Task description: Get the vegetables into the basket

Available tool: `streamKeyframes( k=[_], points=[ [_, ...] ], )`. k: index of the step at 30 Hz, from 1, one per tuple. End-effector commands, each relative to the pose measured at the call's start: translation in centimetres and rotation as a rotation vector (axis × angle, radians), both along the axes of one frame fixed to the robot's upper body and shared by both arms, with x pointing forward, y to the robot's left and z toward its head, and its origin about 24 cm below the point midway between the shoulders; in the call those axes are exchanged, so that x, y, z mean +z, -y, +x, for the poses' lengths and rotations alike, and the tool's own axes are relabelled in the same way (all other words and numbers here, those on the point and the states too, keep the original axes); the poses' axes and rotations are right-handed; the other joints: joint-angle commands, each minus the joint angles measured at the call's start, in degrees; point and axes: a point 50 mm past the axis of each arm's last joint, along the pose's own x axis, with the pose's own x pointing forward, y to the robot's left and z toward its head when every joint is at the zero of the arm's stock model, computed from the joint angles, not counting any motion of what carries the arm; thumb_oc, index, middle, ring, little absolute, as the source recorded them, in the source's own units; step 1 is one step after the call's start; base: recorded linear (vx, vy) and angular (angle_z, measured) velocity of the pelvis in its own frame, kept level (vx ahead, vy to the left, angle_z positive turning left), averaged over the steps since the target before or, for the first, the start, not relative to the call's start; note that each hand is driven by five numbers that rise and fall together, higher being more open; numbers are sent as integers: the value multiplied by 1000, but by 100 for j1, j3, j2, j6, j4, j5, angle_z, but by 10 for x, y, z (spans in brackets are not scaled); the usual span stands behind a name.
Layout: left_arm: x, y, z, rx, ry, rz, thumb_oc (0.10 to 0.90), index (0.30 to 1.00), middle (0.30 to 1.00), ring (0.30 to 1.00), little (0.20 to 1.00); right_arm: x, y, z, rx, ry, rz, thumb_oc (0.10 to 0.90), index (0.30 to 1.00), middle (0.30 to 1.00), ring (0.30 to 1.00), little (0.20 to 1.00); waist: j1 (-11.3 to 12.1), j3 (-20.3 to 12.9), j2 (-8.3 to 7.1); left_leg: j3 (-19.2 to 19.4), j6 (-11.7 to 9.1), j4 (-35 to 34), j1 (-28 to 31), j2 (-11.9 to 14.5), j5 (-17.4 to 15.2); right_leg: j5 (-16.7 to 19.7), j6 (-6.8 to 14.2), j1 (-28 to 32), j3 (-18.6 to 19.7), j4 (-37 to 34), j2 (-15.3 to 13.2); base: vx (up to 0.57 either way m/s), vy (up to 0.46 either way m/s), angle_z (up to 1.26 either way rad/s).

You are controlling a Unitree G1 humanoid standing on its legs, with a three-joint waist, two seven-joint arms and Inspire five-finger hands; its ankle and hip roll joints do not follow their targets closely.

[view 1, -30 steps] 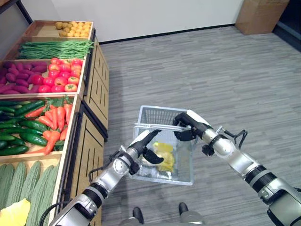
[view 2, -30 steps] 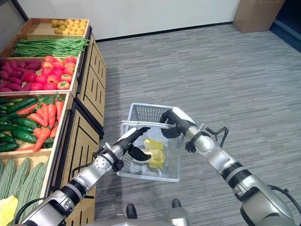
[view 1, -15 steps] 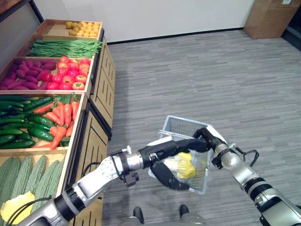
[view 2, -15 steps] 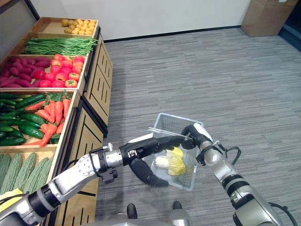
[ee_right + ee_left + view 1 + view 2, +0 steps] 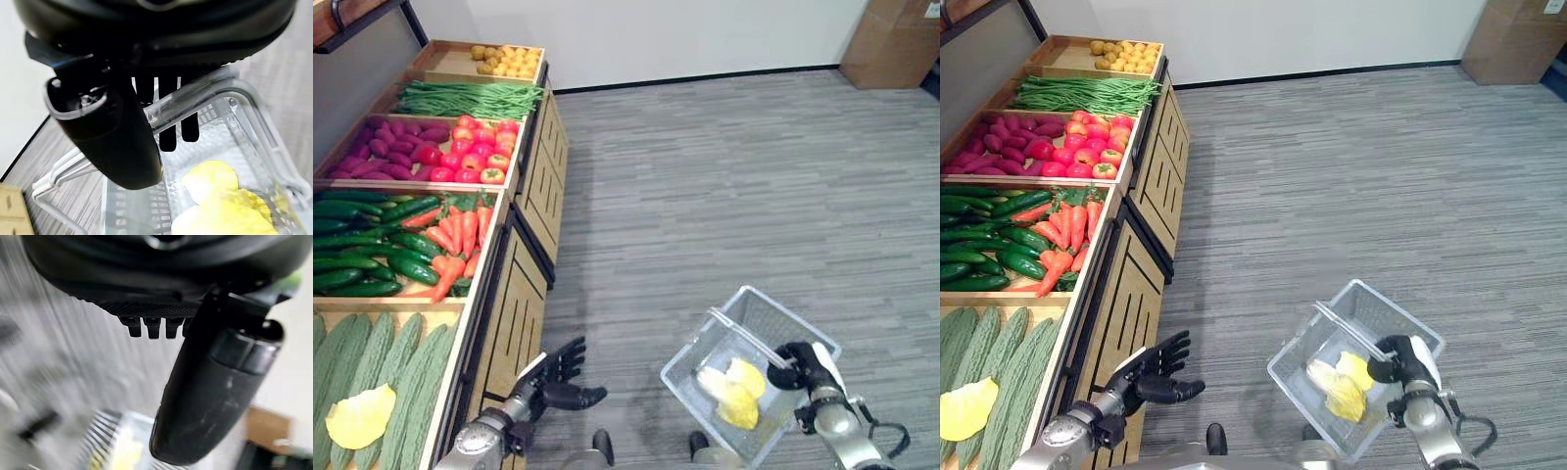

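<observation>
A clear plastic basket (image 5: 698, 356) hangs low on the right over the floor, tilted. My right hand (image 5: 805, 361) is shut on its handle (image 5: 204, 98), fingers curled over the bar. Inside lies a yellow leafy vegetable (image 5: 732, 392), also visible past my right fingers (image 5: 221, 197). My left hand (image 5: 557, 376) is open and holds nothing, fingers spread, beside the front of the wooden shelf. Its straight thumb (image 5: 211, 392) points toward the blurred basket (image 5: 105, 435).
The wooden shelf (image 5: 514, 323) on the left holds crates of bitter gourds (image 5: 396, 357) with a yellow leaf (image 5: 357, 416), cucumbers (image 5: 367, 259), carrots (image 5: 455, 240), tomatoes (image 5: 475, 157), green beans (image 5: 470, 98). A cardboard box (image 5: 891, 44) stands far right. Grey floor (image 5: 734, 186) spreads ahead.
My left hand has pulled back out of the basket toward the shelf front, empty. The basket with the yellow vegetable has swung lower and rightward in my right hand. The camera has shifted.
</observation>
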Motion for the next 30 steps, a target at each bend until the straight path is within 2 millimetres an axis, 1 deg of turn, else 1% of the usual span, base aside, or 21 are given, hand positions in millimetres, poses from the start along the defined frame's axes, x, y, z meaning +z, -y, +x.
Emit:
streamKeyframes(
  k=[1, 2, 3, 4, 5, 8, 10, 11, 12, 13, 14, 17, 18, 19, 20, 22, 23, 26, 27, 28, 30],
  points=[
    [18, 17, 31, -173, 177, 101, 900, 1000, 1000, 1000, 1000, 55, 1, 64, 16, 381, 6, 400, 300, 300, 300, 300, -20, -284, -318, 201, -282, 39, 235, 218, -596, -467, 169, 9, -478, 20, -164, 0, 0, 0],
    [3, 13, 22, -132, 99, 128, 900, 1000, 1000, 1000, 1000, 52, 1, 60, 12, 371, 18, 400, 300, 300, 300, 300, -37, -285, -322, 212, -279, 39, 234, 217, -597, -461, 167, -2, -468, 20, -162, 0, 0, 0],
    [-10, 13, 14, -116, 43, 158, 900, 1000, 1000, 1000, 1000, 48, 0, 54, 10, 357, 23, 400, 300, 300, 300, 300, -60, -291, -313, 217, -274, 39, 234, 213, -607, -457, 168, -16, -449, 20, -163, 7, 8, -6],
    [-18, 17, 8, -98, 2, 156, 900, 1000, 1000, 1000, 1000, 46, 0, 51, 7, 350, 29, 400, 300, 300, 300, 300, -84, -292, -314, 226, -271, 39, 236, 212, -611, -450, 167, -32, -432, 20, -160, 16, 11, -9],
    [-36, 16, -6, -73, -86, 212, 900, 1000, 1000, 1000, 1000, 40, -2, 43, -6, 333, 42, 400, 300, 300, 300, 300, -128, -295, -319, 253, -269, 39, 238, 212, -620, -448, 157, -48, -402, 20, -155, 11, 10, -8],
    [-60, 18, -28, -37, -219, 289, 900, 1000, 1000, 1000, 1000, 30, -5, 34, -23, 302, 61, 400, 300, 300, 300, 300, -182, -303, -334, 301, -268, 39, 237, 216, -636, -452, 151, -86, -364, 20, -148, 2, 6, -4],
    [-75, 17, -49, -9, -342, 349, 900, 1000, 1000, 1000, 1000, 23, -8, 28, -27, 279, 60, 400, 300, 300, 300, 300, -217, -298, -346, 335, -267, 41, 248, 205, -645, -451, 144, -87, -322, 20, -140, 7, 17, -11],
    [-82, 15, -64, 40, -423, 375, 900, 1000, 1000, 1000, 1000, 18, -10, 24, -35, 264, 69, 400, 300, 300, 300, 300, -241, -305, -358, 361, -266, 63, 250, 205, -660, -450, 134, -98, -296, 20, -144, 14, 33, -14],
    [-85, 14, -73, 82, -469, 381, 900, 1000, 1000, 1000, 1000, 17, -12, 22, -31, 259, 70, 400, 300, 300, 300, 300, -257, -300, -374, 383, -264, 101, 250, 204, -680, -447, 136, -100, -281, 20, -150, 15, 27, -14],
    [-85, 15, -73, 82, -468, 381, 900, 1000, 1000, 1000, 1000, 17, -12, 22, -30, 259, 69, 400, 300, 300, 300, 300, -258, -298, -374, 384, -264, 101, 251, 204, -680, -447, 136, -99, -280, 20, -150, 13, 20, -10],
    [-87, 13, -77, 104, -489, 389, 900, 1000, 1000, 1000, 1000, 14, -13, 20, -38, 249, 73, 400, 300, 300, 300, 300, -264, -288, -394, 393, -267, 176, 231, 204, -705, -447, 129, -94, -269, 20, -162, 1, 13, -12],
    [-87, 15, -78, 120, -494, 387, 900, 1000, 1000, 1000, 1000, 14, -14, 22, -36, 248, 67, 400, 300, 300, 300, 300, -259, -244, -446, 393, -255, 413, 117, 194, -801, -433, 130, -98, -265, 20, -200, -16, 25, -8],
    [-87, 17, -78, 133, -492, 363, 900, 1000, 1000, 1000, 1000, 13, -13, 23, -41, 247, 63, 400, 300, 300, 300, 300, -246, -199, -496, 404, -230, 617, 13, 182, -897, -407, 141, -114, -232, 20, -245, -29, 48, -3],
    [-87, 17, -77, 158, -491, 350, 900, 1000, 1000, 1000, 1000, 13, -14, 24, -44, 251, 61, 400, 300, 300, 300, 300, -233, -166, -531, 409, -212, 704, -37, 166, -942, -384, 151, -125, -221, 20, -273, -29, 49, -3],
    [-87, 17, -77, 158, -491, 350, 900, 1000, 1000, 1000, 1000, 13, -14, 25, -44, 251, 62, 400, 300, 300, 300, 300, -233, -166, -532, 409, -211, 716, -44, 167, -949, -383, 152, -127, -220, 20, -274, -21, 60, -4],
    [-87, 16, -75, 207, -493, 321, 900, 1000, 1000, 1000, 1000, 15, -16, 30, -42, 265, 57, 400, 300, 300, 300, 300, -214, -106, -600, 441, -146, 898, -153, 119, -1063, -306, 182, -172, -176, 20, -355, -22, 119, -9],
    [-87, 14, -72, 218, -489, 328, 900, 1000, 1000, 1000, 1000, 15, -18, 33, -46, 270, 50, 400, 300, 300, 300, 300, -213, -40, -650, 469, -81, 990, -208, 77, -1146, -271, 220, -251, -127, 116, -414, -48, 152, -14],
    [-84, 13, -62, 222, -458, 326, 900, 1000, 1000, 1000, 1000, 20, -20, 44, -49, 298, 51, 400, 300, 300, 300, 300, -186, 84, -670, 538, 46, 1036, -279, 41, -1234, -303, 309, -639, 3, 587, -443, -79, 171, -24],
    [-82, 11, -56, 230, -435, 320, 900, 1000, 1000, 1000, 1000, 23, -23, 51, -53, 318, 58, 400, 300, 300, 300, 300, -127, 167, -668, 591, 131, 1027, -298, 18, -1270, -316, 396, -910, 95, 957, -423, -75, 187, -34],
    [-81, 10, -54, 235, -428, 320, 900, 1000, 1000, 1000, 1000, 23, -26, 54, -50, 324, 63, 400, 300, 300, 300, 300, -122, 206, -669, 619, 162, 1005, -278, 11, -1295, -271, 443, -1026, 73, 1093, -414, -71, 186, -35],
    [-79, 6, -49, 243, -409, 326, 900, 1000, 1000, 1000, 1000, 27, -32, 62, -39, 345, 75, 400, 300, 300, 300, 300, -71, 297, -651, 729, 225, 963, -229, 30, -1316, -212, 559, -1317, -102, 1645, -407, -39, 109, -28]
  ],
)
